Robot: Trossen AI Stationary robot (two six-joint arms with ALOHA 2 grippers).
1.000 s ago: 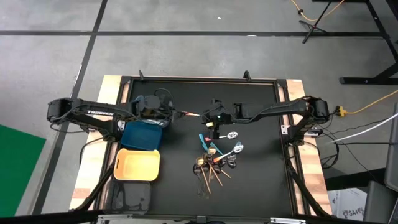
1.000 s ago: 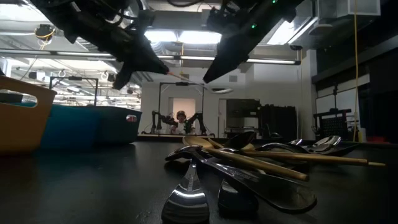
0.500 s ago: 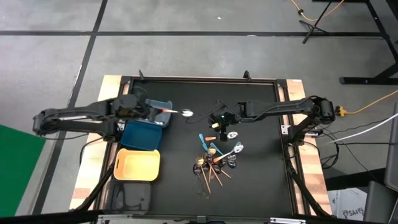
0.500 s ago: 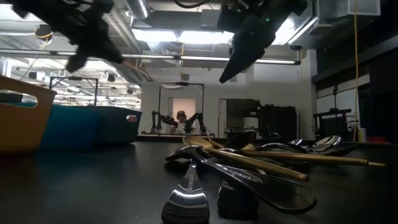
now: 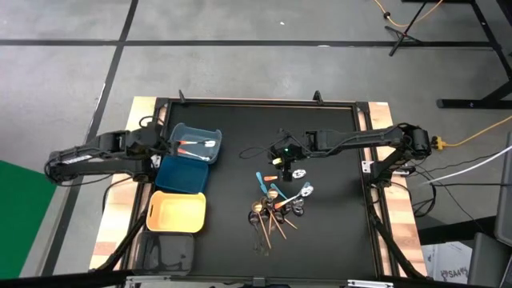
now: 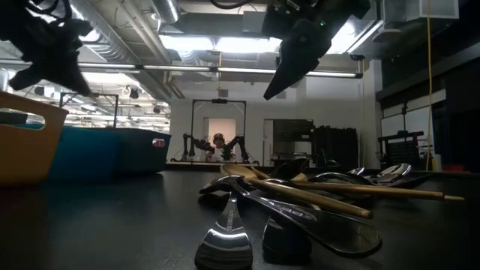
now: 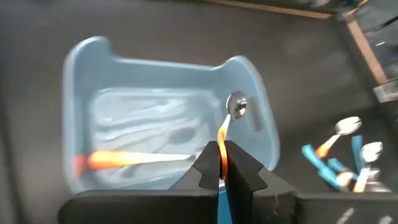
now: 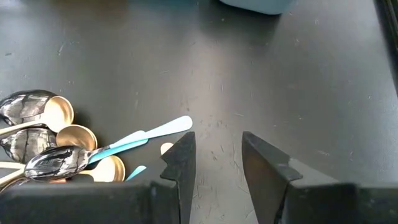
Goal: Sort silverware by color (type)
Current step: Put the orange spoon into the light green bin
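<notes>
My left gripper point(image 5: 166, 145) hovers at the light blue bin point(image 5: 198, 133) on the table's left, shut on an orange-handled spoon point(image 7: 237, 106). Another orange-handled piece point(image 7: 124, 160) lies flat on that bin's floor. My right gripper point(image 5: 280, 160) hangs open above the table's middle, just beyond the far end of the silverware pile point(image 5: 276, 206). In the right wrist view its fingers point(image 8: 180, 163) point down at bare mat beside a light blue utensil point(image 8: 149, 140) and gold spoons point(image 8: 59, 112). The pile holds light blue, gold, silver and orange pieces lying across one another. My left gripper pinches the spoon's orange handle point(image 7: 221, 152) between its two fingers, with the fingers lying along the spoon. The silver bowl point(image 7: 237, 106) sticks out ahead of the fingertips over the light blue bin. The spoon is lifted clear, well above the table.
A dark blue bin point(image 5: 182, 174), a yellow bin point(image 5: 176, 212) and a grey bin point(image 5: 168, 252) stand in a row toward the near edge, below the light blue one. Bare black mat lies between the bins and the pile, and along the far edge.
My left gripper has drawn back from the table's middle toward its left edge, carrying the orange-handled spoon to a spot over the light blue bin. My right gripper has shifted a little toward the pile and then kept still.
</notes>
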